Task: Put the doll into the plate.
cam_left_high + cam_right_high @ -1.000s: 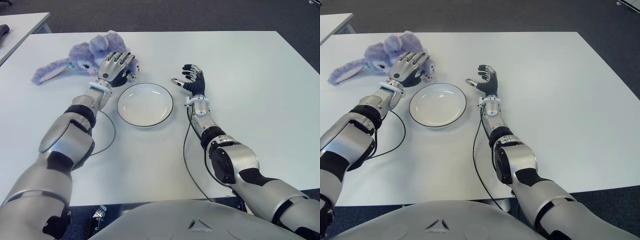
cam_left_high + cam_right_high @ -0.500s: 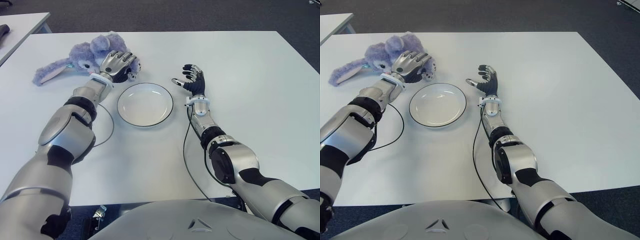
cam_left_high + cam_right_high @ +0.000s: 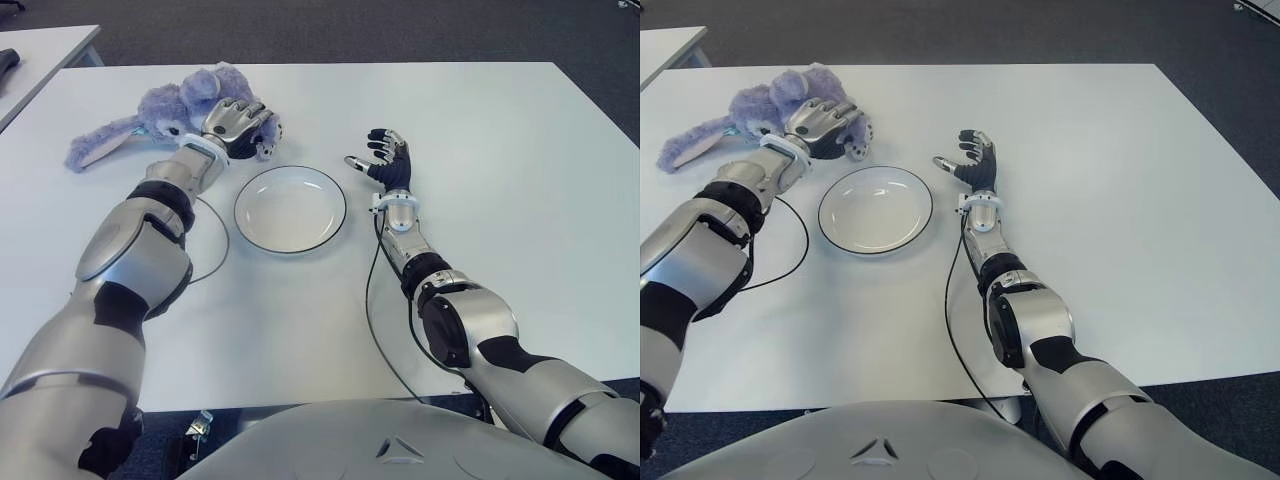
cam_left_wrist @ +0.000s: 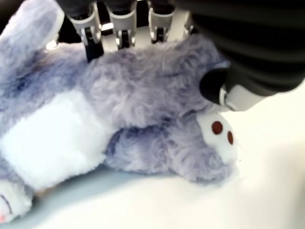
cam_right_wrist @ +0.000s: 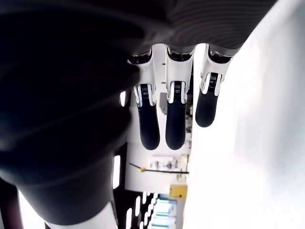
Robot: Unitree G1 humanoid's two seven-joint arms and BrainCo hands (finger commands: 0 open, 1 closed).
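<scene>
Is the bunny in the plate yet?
No, the plate holds nothing, and the purple bunny doll lies on the table behind it, under the left hand.

The doll [image 3: 175, 110] lies on the table [image 3: 500, 150], behind-left of the plate [image 3: 290, 209].

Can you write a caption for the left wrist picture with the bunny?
Left hand fingers closing around the purple doll on the white table.
</scene>
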